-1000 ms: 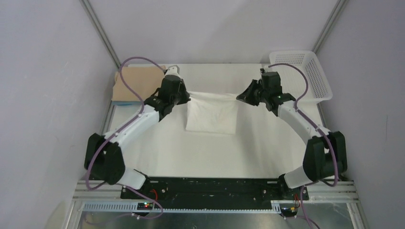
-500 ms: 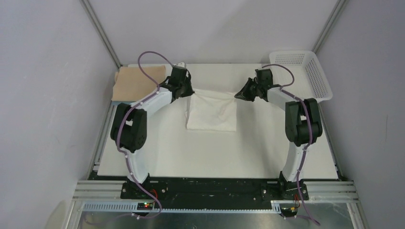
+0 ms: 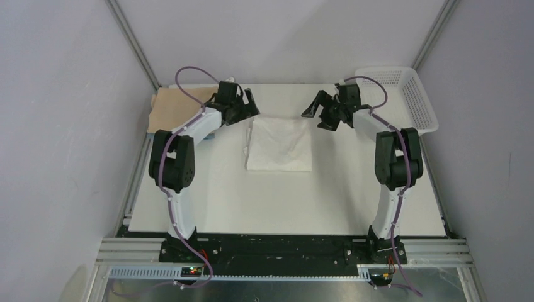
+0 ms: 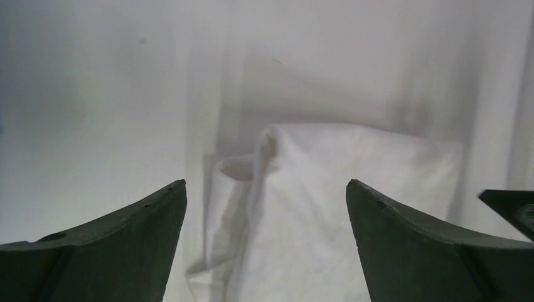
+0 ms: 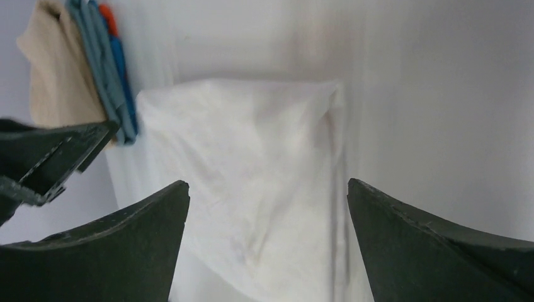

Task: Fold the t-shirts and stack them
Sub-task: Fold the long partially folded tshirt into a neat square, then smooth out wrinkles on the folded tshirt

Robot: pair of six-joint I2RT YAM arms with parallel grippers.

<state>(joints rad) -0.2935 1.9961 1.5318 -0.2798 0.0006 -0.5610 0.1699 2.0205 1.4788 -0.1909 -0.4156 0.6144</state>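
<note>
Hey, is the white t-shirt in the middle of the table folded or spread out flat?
Folded: the white t-shirt lies as a compact rectangle, with layered edges showing in the left wrist view.

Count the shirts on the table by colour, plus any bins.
White shirt: 1
Tan shirt: 1
Blue shirts: 2, beneath the tan one, with something red
Basket: 1
Total: at least 5

white t-shirt (image 3: pixel 279 146) — soft cloth, wrinkled, matt
</note>
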